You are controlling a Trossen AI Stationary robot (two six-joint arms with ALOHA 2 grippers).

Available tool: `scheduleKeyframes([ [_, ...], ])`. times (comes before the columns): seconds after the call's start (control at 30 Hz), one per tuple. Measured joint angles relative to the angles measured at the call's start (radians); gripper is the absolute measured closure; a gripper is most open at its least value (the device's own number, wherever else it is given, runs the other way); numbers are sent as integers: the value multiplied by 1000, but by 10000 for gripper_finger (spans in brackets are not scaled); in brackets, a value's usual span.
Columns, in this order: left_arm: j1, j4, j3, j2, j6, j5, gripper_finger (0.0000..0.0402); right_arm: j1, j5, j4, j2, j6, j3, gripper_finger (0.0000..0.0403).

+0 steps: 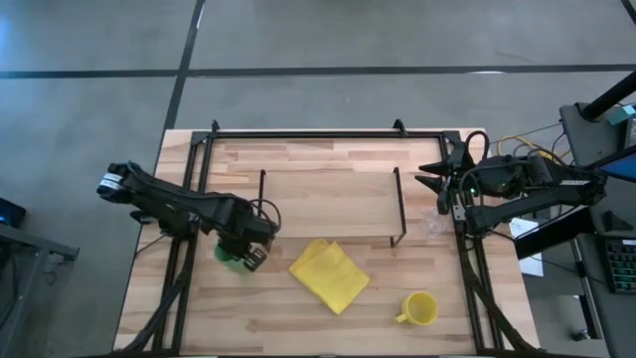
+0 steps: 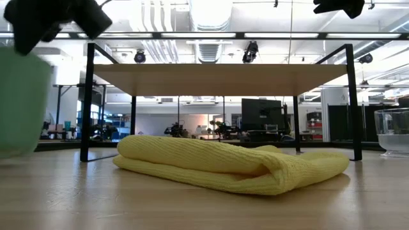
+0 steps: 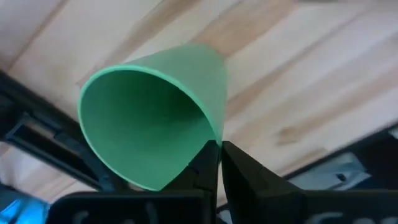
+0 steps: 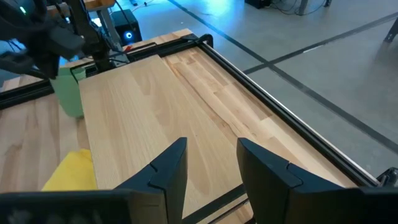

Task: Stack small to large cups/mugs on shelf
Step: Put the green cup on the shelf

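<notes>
Clamped tight on the rim of the green cup (image 3: 152,118), the left gripper (image 1: 248,254) has its two fingers (image 3: 205,171) pinching the cup's wall between them, at the table's left side, just off the shelf's left front leg. That green cup looks clear of the table (image 1: 298,328) in the low view, hanging under the dark gripper. Over on the right, the right gripper (image 4: 211,165) sits with its jaws parted and nothing between them, hovering just to the right of the shelf (image 1: 328,194). Just below that arm, the clear glass cup (image 1: 431,225) stands on the table beside the shelf's right front leg. Nearer the front edge stands the yellow mug (image 1: 420,308), handle pointing left. Between mug and green cup lies the folded yellow cloth (image 1: 330,274), just in front of the shelf.
</notes>
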Motion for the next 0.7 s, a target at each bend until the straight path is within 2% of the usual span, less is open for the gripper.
scheduleKeyframes([
  [0.47, -1, -78, 426, 8, -28, -11, 401, 0, 0, 0, 0, 0, 0, 269],
  [0.7, -1, -71, 606, 72, -8, -22, 401, 0, 0, 0, 0, 0, 0, 271],
])
